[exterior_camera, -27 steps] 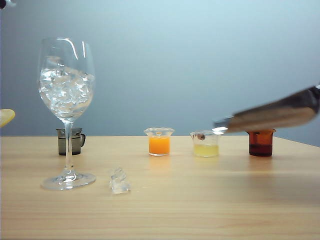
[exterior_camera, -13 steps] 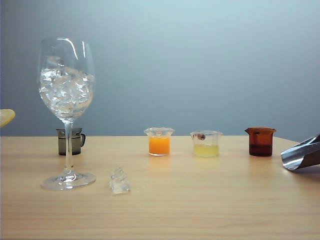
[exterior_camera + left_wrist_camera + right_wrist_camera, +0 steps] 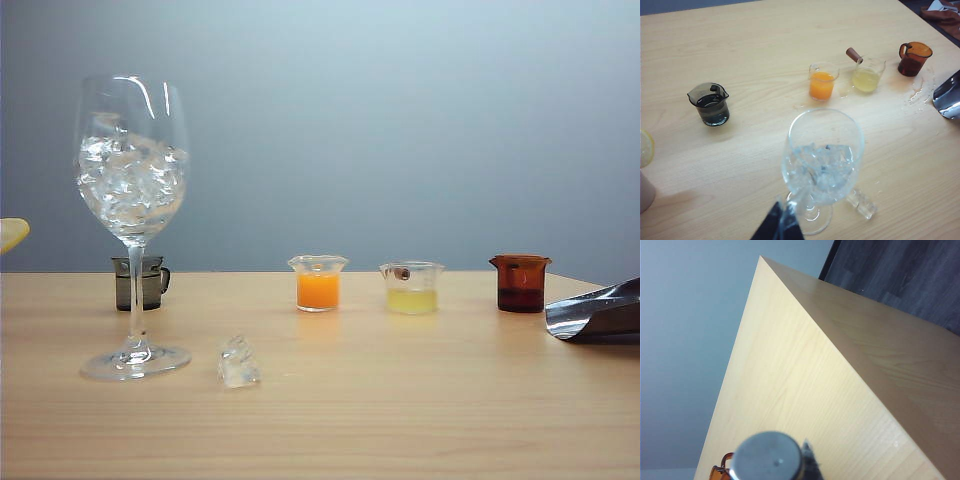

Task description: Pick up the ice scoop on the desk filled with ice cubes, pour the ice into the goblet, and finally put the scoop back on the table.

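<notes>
step: the goblet (image 3: 132, 190) at the left of the exterior view already holds the ice cubes (image 3: 130, 185), so i judge pouring done and the put-back in hand.
ice scoop: the ice scoop (image 3: 597, 312) shows only its shiny mouth at the right edge of the exterior view, low over or on the desk (image 3: 400, 400); contact cannot be told.
right gripper: barely in view; the right wrist view shows the round handle end at its bottom edge and a dark sliver beside it, jaws pressed in on the handle, as far as i can tell.
left gripper: the left gripper (image 3: 777, 227) is a dark tip at the bottom edge of the left wrist view, close against the goblet's stem; pressed together, holding nothing.
next move: likely settle the scoop flat, then let go.
surface: light wood grain; one stray ice lump (image 3: 239, 362) beside the goblet's foot; wet spots near the brown beaker (image 3: 914, 58).
room: plain grey-blue wall behind.
</notes>
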